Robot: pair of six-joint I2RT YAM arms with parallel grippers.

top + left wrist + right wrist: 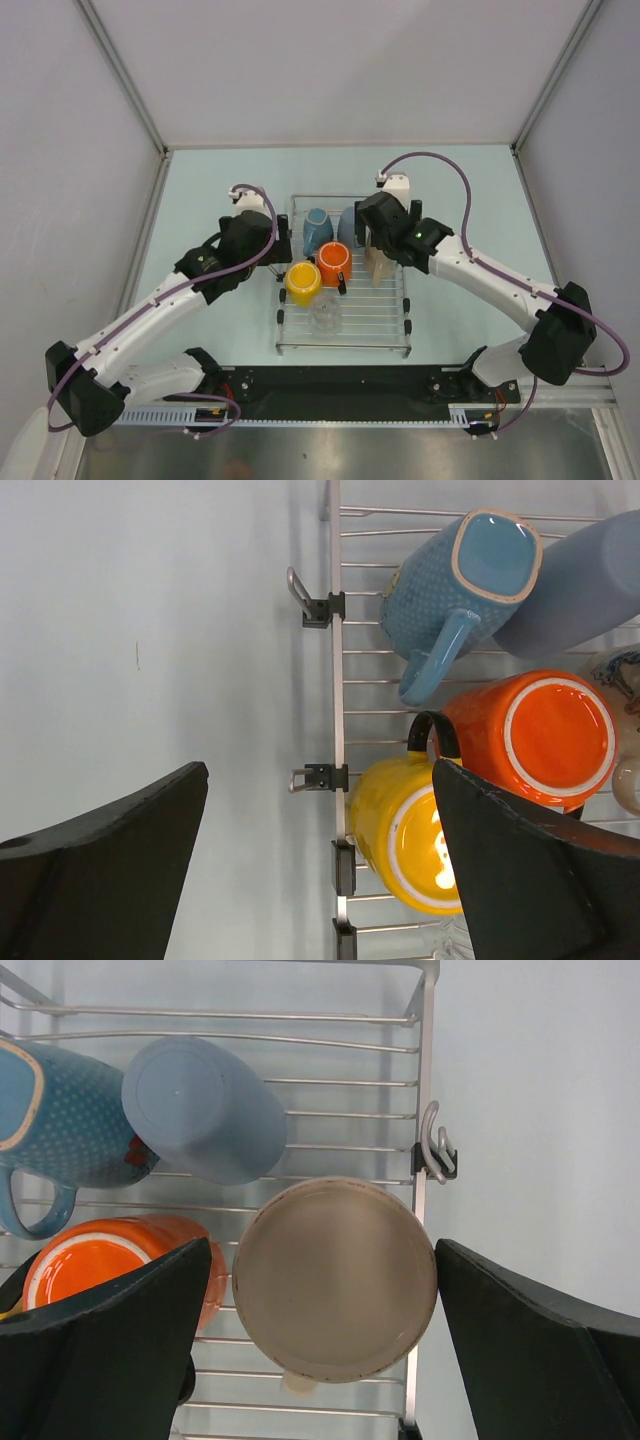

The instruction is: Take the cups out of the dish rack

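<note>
Left gripper (320,780), jaws wide open, hangs over the rack's (337,630) left edge. Bare table (150,630) lies to its left, and a yellow cup (395,830) sits by its right finger. Right gripper (322,1260), also open, has fingers either side of an upturned beige cup (335,1280) at the rack's right edge.

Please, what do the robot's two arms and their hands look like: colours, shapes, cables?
The left arm and the right arm have white links and bulky black joints. A purple cable runs along each and loops above the wrist. A small green light shows on the right arm. The left hand and the right hand each have two flat, wedge-shaped black fingers.
</note>
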